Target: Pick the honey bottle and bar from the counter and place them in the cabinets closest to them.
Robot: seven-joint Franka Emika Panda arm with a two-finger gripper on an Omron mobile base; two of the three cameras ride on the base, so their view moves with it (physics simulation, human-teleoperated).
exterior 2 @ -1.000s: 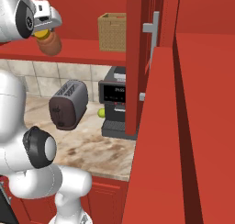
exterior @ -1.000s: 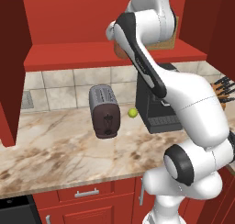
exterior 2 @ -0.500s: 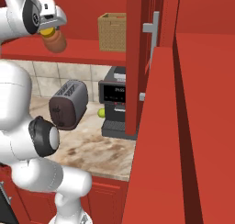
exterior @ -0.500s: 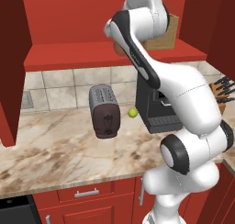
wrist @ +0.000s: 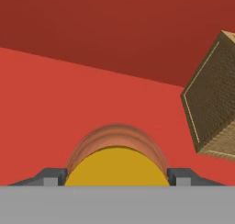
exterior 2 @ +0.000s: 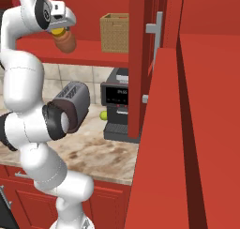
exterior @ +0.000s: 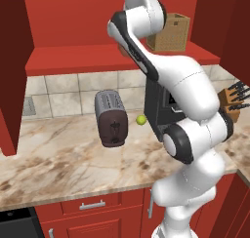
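one end effector (exterior 2: 63, 33) clamped on honey bottle (exterior 2: 65, 42), above cabinets shelf (exterior 2: 89, 58) front edge, basket (exterior 2: 114, 33) well apart

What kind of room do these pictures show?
Most likely a home kitchen, computer-rendered: a toaster and a dark coffee machine stand on a marble-look counter, with red cabinets above and a knife block at the side.

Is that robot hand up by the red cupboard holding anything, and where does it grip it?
Yes: the gripper holds the honey bottle at its yellow-capped top.
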